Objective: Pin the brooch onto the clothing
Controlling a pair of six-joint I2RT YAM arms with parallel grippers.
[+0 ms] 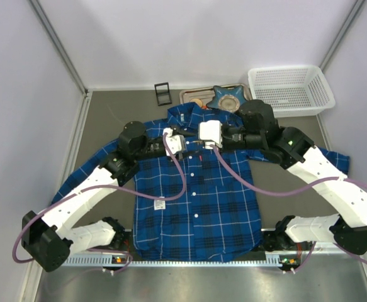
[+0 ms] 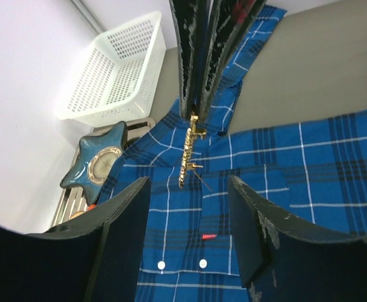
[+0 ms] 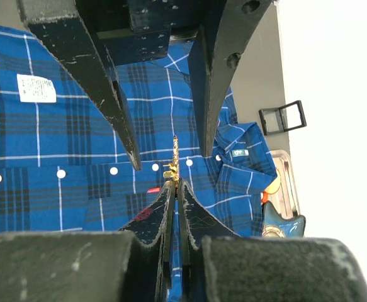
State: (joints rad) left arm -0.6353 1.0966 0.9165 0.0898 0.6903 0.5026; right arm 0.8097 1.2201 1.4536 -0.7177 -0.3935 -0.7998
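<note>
The blue plaid shirt (image 1: 196,201) lies flat, collar at the far side. My right gripper (image 3: 174,185) is shut on the small gold brooch (image 3: 174,160) and holds it edge-on well above the shirt's upper chest (image 3: 45,145), near the button placket. In the left wrist view the brooch (image 2: 186,154) hangs from the right fingers (image 2: 199,75), its thin pin sticking out. My left gripper (image 2: 188,182) is open, its jaws either side of the brooch and apart from it, over the shirt (image 2: 296,157). In the top view both grippers meet (image 1: 189,142) and the brooch shows between them.
A blue star-shaped dish (image 1: 227,97) sits on a metal tray (image 1: 189,95) behind the collar. A white basket (image 1: 290,88) stands at the back right. A small black stand (image 1: 162,93) is at the back. The sleeves spread to both sides.
</note>
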